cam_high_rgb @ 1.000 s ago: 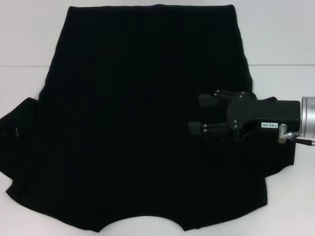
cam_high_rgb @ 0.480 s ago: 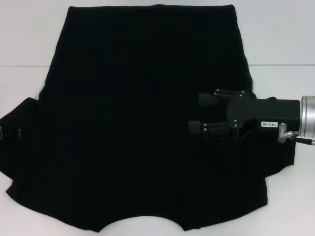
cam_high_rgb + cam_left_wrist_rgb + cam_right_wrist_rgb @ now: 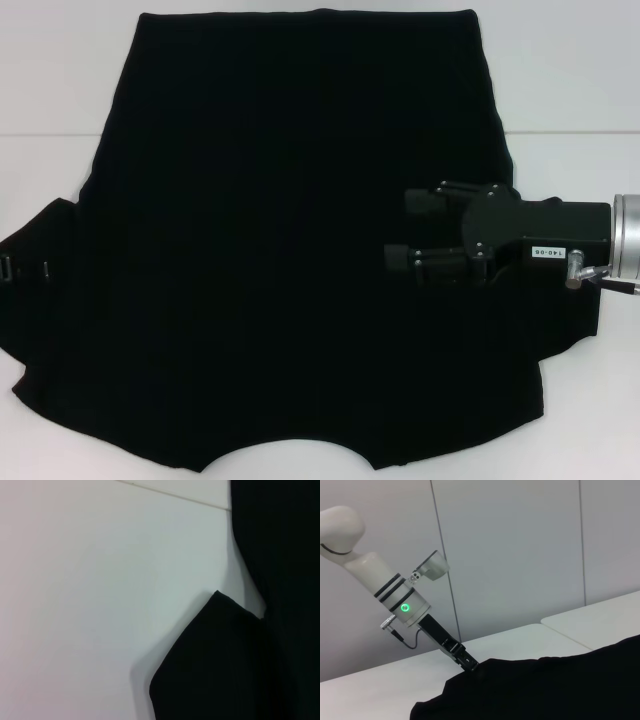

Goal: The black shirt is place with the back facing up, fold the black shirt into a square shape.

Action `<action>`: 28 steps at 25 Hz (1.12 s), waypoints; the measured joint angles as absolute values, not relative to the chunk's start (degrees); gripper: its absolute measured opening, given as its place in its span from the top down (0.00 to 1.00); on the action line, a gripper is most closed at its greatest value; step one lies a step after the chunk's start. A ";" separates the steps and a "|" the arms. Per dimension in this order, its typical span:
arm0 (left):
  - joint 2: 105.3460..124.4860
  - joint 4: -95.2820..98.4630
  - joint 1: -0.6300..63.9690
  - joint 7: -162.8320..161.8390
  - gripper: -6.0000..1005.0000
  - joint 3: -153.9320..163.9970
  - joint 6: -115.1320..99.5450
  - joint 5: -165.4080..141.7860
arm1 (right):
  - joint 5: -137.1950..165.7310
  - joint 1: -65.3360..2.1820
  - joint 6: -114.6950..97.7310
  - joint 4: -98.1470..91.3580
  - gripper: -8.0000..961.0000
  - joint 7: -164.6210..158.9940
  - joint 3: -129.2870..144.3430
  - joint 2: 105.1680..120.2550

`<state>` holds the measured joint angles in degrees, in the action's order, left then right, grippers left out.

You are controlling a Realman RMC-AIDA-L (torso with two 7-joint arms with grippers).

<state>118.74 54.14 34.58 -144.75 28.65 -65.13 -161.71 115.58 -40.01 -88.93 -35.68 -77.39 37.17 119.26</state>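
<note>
the black shirt lies spread flat on the white counter, covering most of it from the far edge down to the near edge, plain black face up with no lettering showing. its straight hem runs along the far side, its two short sleeves stick out toward the left and right edges, and the curved neck opening sits at the near edge. the right gripper hovers over the right part of the shirt, beside the right sleeve, reaching in from the right edge of the counter with its two fingers spread apart and nothing between them. the left gripper is at the left sleeve by the left edge of the counter, only small bright bits of it showing against the dark cloth in the head view; in the right wrist view the left gripper comes down at a slant onto the sleeve's edge, but i cannot tell whether it is clenched or released. the left wrist view shows the pointed sleeve corner lying flat on the white counter next to the shirt's body.
</note>
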 joint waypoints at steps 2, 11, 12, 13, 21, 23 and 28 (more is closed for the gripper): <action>118.74 54.19 34.58 -144.75 0.14 28.66 -65.13 -161.71 | 115.58 -40.03 -88.88 -35.68 0.05 -77.36 37.16 119.26; 118.74 54.49 34.54 -144.68 0.22 28.58 -65.11 -161.72 | 115.58 -40.08 -88.85 -35.74 0.05 -77.38 37.18 119.20; 118.73 54.49 34.54 -144.66 0.24 28.62 -65.11 -161.79 | 115.58 -40.05 -88.85 -35.74 0.05 -77.39 37.18 119.19; 118.71 54.49 34.54 -144.64 0.26 28.66 -65.11 -161.84 | 115.58 -40.02 -88.85 -35.74 0.05 -77.40 37.18 119.19; 118.67 54.50 34.54 -144.58 0.47 28.76 -65.11 -161.98 | 115.58 -40.02 -88.77 -35.71 0.05 -77.42 37.18 119.17; 118.66 54.49 34.54 -144.58 0.55 28.76 -65.12 -162.04 | 115.58 -39.94 -88.76 -35.70 0.05 -77.43 37.18 119.17; 118.65 54.49 34.54 -144.58 0.74 28.74 -65.13 -162.15 | 115.50 -39.86 -88.76 -35.68 0.05 -77.43 37.18 119.18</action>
<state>118.65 54.49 34.54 -144.58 28.74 -65.13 -162.15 115.50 -39.86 -88.76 -35.68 -77.43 37.18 119.18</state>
